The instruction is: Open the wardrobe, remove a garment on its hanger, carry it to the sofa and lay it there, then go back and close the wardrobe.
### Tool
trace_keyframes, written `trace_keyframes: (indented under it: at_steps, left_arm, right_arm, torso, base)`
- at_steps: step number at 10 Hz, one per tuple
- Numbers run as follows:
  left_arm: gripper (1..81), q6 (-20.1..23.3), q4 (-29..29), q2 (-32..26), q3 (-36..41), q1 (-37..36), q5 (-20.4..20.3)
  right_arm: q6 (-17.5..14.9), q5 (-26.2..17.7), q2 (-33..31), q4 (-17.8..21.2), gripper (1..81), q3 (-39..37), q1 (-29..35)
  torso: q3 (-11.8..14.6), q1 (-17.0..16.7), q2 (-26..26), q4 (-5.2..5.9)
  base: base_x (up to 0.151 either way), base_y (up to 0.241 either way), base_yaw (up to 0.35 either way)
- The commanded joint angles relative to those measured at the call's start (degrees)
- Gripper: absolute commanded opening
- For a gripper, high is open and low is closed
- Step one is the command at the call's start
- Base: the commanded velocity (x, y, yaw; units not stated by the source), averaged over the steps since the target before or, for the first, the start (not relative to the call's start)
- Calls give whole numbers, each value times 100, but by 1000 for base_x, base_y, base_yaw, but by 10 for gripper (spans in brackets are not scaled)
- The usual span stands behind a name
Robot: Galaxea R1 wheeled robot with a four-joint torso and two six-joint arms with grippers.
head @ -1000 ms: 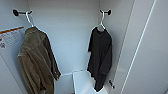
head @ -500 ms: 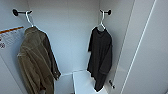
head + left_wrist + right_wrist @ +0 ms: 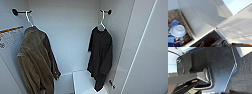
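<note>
Wardrobe (image 3: 67,37) stood open; its plain white interior faced the head camera, with the right-hand door (image 3: 147,50) swung out beside it. Opening step judged done.

Inside the wardrobe, against its left wall, an olive-brown jacket (image 3: 35,62) hung from a white hanger on a dark peg (image 3: 15,11). Not the target. A label with an orange stripe (image 3: 10,35) was fixed to that same wall, just beside the jacket's shoulder.

Against the wardrobe's right wall hung the garment (image 3: 100,57), black, limp, short-sleeved. It sat on the hanger (image 3: 102,21), whose hook was over a second dark peg (image 3: 109,11). Hem reached down near a low white block (image 3: 83,81) on the wardrobe floor. Nothing touched garment or hanger.

Left wrist view: white panels, plus a woven basket (image 3: 186,31) holding a white bowl (image 3: 178,30) and blue items. Right wrist view: dark robot structure over dark carpet (image 3: 243,74).

Gripper state, left and right: cannot tell whether open or closed; fingers not made out in either wrist view.

Progress judged early. Left to do: take the garment off its peg, carry it to the sofa, lay it down, return, close the wardrobe.
</note>
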Motion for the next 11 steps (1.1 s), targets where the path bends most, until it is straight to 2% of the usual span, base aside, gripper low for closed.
trace_keyframes:
  at_steps: [1, 2, 3, 7, 8, 10, 11]
  left_arm:
    - [811, -411, -125, -264, 356, -1572, 401]
    - [811, -507, -134, -238, 356, -1844, 699]
    - [811, -604, -125, -220, 391, -2057, 797]
    - [811, -956, -152, -124, 497, -2821, 842]
    - [811, -1192, -264, -106, 505, -3092, 850]
    - [811, -1237, -806, -80, 697, -3594, 920]
    - [811, -1237, -1187, -53, 778, -3849, 921]
  right_arm:
    - [-2, -352, -9, -1, 811, -11, 273]
    - [-2, -352, -8, -36, 811, -11, 273]
    - [-2, -352, -8, -36, 811, -11, 273]
    - [16, -352, 0, -27, 811, -11, 282]
    - [16, -343, -17, -1, 811, -11, 273]
    - [42, -292, -17, 17, 811, -11, 239]
    - [42, -80, -9, 17, 811, -2, 203]
  torso:
    - [0, 0, 0, 0]
    - [-2, 2, 2, 0]
    - [-2, 2, 2, 0]
    - [-7, 4, 6, 0]
    - [-9, 4, 6, 0]
    - [-9, 4, 9, 0]
    - [-9, 4, 9, 0]
  base:
    - [0, 0, 0]
    - [0, 0, 0]
    - [0, 0, 0]
    - [0, 0, 0]
    - [0, 0, 0]
    - [0, 0, 0]
    - [0, 0, 0]
